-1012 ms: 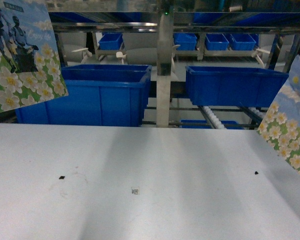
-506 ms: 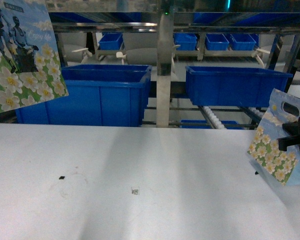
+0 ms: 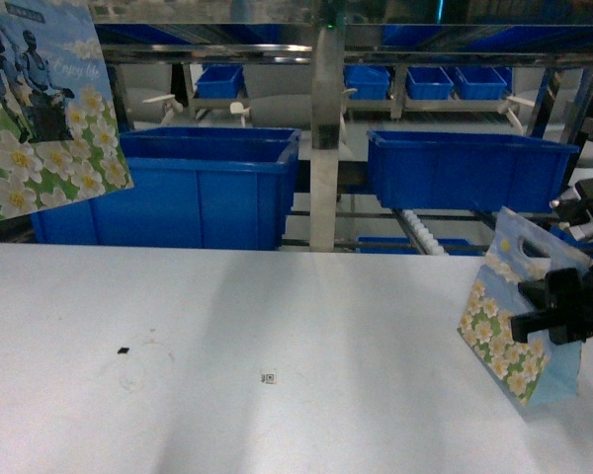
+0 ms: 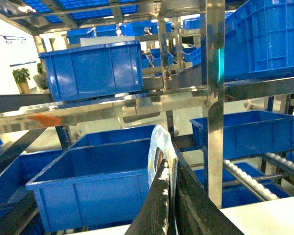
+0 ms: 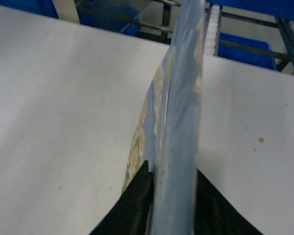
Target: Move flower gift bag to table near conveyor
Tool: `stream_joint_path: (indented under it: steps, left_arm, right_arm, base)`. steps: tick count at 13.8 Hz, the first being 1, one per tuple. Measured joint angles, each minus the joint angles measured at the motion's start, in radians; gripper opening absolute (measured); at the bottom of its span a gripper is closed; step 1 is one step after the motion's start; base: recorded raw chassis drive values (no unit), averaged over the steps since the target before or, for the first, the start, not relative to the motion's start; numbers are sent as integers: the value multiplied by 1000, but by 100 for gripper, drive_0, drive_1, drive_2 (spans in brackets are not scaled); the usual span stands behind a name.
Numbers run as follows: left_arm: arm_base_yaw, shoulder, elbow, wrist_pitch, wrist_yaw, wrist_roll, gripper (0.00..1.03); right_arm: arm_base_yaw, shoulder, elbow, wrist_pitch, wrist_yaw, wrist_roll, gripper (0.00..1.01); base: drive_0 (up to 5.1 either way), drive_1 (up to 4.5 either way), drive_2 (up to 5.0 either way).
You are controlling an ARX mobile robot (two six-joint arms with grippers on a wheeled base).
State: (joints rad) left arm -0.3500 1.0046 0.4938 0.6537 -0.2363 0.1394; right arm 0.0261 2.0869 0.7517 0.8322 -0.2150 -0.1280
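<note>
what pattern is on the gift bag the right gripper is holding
White daisy-like flowers with yellow centres on green, under a light blue sky; the gift bag shows best in the head view.

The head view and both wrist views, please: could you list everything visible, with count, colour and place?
Flower gift bags: two, blue with white flowers; one over the table's right side, one held up at upper left.
Table: one, white, foreground.
Code sticker: one, small, mid-table.
Dark specks: a few, on the table.
Large crates: two, blue, behind the table.
Small crates: several, blue, back shelves.
Conveyor: one, steel-framed, whitish rollers, between the crates.
Right gripper: black, shut on the right bag.
Left gripper: black, shut on the left bag.
</note>
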Motion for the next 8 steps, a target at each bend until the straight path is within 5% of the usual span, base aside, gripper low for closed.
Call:
stream_joint_path:
  steps: [7, 8]
  left_arm:
    - [0, 0, 0, -2, 0, 0, 2]
    - [0, 0, 0, -1, 0, 0, 2]
  right_arm:
    - [32, -311, -228, 186, 127, 55, 100]
    - [40, -377, -274, 194, 146, 56, 97]
  base:
    - [0, 0, 0]
    - [0, 0, 0]
